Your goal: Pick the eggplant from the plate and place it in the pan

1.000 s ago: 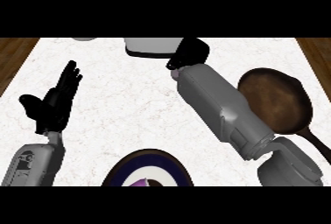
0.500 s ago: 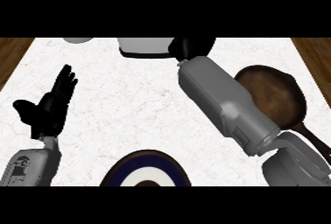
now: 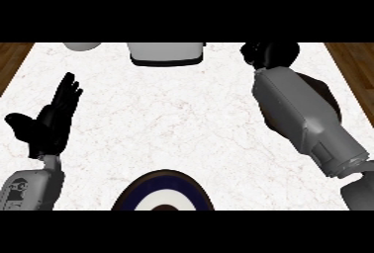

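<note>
One round navy-rimmed white plate (image 3: 162, 193) sits cut off at the white marble tabletop (image 3: 175, 113)'s near edge. One dark brown pan (image 3: 327, 96) lies right of it, mostly hidden by the grey forearm. The left robot hand (image 3: 50, 123) rests with fingers straight; the right robot hand (image 3: 270, 53) looks curled, the eggplant not visible, contents unclear.

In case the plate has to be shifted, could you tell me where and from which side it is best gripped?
By the plate's rim, on the left, I would judge: it lies flat, so only the edge offers a pinch. The left hand is open on that side, while the right forearm lies across the pan.
</note>
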Controlling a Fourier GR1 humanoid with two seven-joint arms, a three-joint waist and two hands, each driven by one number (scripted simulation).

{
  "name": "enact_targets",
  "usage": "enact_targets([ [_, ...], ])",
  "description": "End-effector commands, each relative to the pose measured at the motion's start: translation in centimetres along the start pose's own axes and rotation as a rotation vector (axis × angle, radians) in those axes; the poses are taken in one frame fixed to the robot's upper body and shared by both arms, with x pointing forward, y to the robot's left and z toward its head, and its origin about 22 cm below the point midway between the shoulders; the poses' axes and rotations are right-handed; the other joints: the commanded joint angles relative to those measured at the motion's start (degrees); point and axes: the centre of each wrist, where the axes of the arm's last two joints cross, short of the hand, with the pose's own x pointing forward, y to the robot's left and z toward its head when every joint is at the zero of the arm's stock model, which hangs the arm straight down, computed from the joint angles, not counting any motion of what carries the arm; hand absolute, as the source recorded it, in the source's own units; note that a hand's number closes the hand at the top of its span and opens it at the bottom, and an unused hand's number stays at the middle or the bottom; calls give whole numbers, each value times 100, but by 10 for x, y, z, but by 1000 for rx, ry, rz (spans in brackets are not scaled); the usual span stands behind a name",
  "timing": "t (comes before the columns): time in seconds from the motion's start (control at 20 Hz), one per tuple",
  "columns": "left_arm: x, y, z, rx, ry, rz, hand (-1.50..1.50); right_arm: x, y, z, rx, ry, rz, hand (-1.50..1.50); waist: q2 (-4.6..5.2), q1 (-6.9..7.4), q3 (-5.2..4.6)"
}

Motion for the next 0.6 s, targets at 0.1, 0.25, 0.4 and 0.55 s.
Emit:
enact_targets([
  [0.1, -2, 3, -2, 23, -6, 11, 0, -93, -3, -43, -101, 78, 70, 150, 32, 45, -2],
  [0.25, 14, -11, 9, -14, -14, 1, 0, -126, -11, -63, -141, 132, 161, 150, 30, 126, 0],
  [0.4, 8, 7, -3, -23, -24, 10, 0, -180, -16, -76, -164, 134, 176, 150, 76, 168, 1],
  [0.55, 4, -10, -14, -33, -30, 12, 0, -207, -12, -80, -179, 183, 120, 150, 130, 251, 8],
])
